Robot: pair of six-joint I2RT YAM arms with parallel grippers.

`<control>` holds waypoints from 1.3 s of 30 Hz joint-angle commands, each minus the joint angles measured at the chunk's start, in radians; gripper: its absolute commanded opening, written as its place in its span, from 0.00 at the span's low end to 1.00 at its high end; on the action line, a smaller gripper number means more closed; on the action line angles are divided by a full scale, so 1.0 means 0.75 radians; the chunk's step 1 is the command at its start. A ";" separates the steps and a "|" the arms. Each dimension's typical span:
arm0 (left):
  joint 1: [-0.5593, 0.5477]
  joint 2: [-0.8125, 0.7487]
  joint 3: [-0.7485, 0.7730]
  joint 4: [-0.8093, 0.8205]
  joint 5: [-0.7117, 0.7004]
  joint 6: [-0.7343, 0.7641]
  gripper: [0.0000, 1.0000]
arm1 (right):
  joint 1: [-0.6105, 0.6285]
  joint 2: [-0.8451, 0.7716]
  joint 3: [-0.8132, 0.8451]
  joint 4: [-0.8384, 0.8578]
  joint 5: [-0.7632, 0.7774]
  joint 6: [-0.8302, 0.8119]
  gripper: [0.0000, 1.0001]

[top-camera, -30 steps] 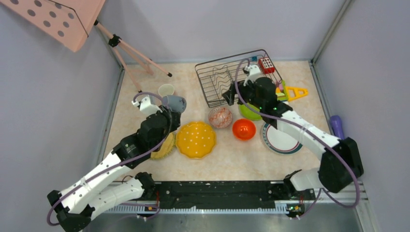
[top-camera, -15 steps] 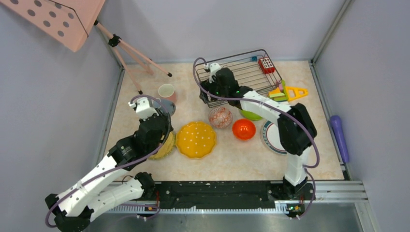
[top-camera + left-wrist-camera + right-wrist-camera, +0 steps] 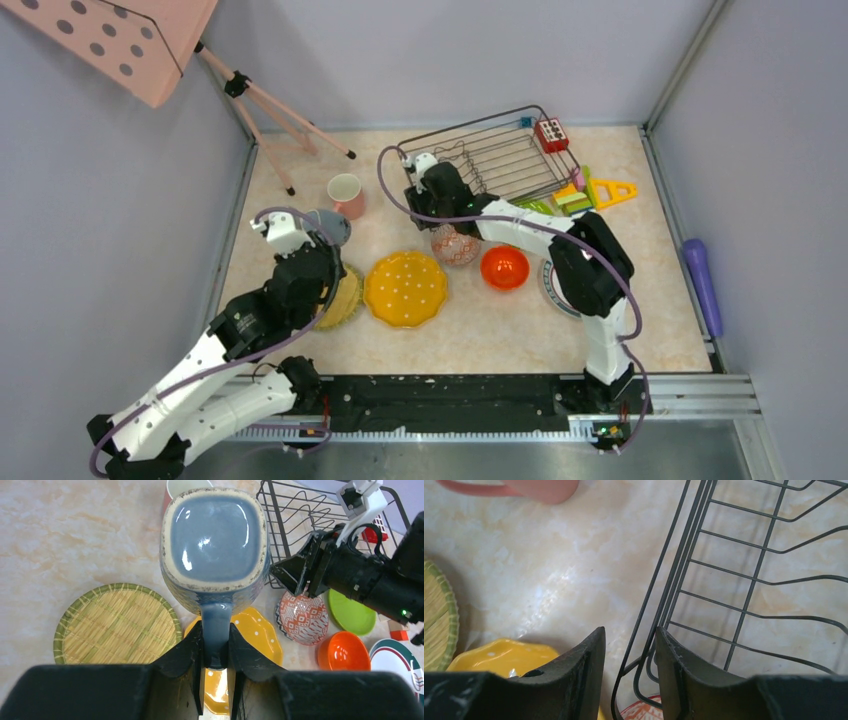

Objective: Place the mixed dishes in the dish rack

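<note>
My left gripper (image 3: 216, 645) is shut on the handle of the grey mug (image 3: 215, 535) and holds it above the table, left of the pink mug (image 3: 345, 192). My right gripper (image 3: 629, 632) is open, its jaws either side of the near-left corner wire of the dish rack (image 3: 749, 580), not clamping it. The rack (image 3: 500, 160) holds no dishes. A yellow scalloped plate (image 3: 404, 288), patterned bowl (image 3: 455, 245) and orange-red bowl (image 3: 504, 267) lie in front. A straw-patterned plate (image 3: 115, 625), lime plate (image 3: 352, 612) and white green-rimmed plate (image 3: 400, 660) lie around them.
Coloured toy blocks (image 3: 590, 190) lie right of the rack, and a red block (image 3: 551, 133) sits at its far right corner. A purple cylinder (image 3: 700, 270) lies by the right wall. A tripod (image 3: 280, 120) stands at the back left.
My right gripper has swung left from the rack's middle to its near-left corner. My left gripper has drawn the grey mug left and slightly towards me. The rack's left end has shifted slightly.
</note>
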 commanded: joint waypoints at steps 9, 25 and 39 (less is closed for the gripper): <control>0.005 -0.038 0.030 0.033 -0.083 -0.040 0.00 | 0.180 -0.190 -0.109 0.103 -0.096 0.133 0.40; 0.006 -0.015 -0.007 0.115 -0.067 0.006 0.00 | 0.181 -0.476 -0.155 0.116 -0.112 0.163 0.77; 0.018 0.199 -0.056 0.525 0.133 0.356 0.00 | -0.038 -0.884 -0.470 0.060 -0.203 0.167 0.73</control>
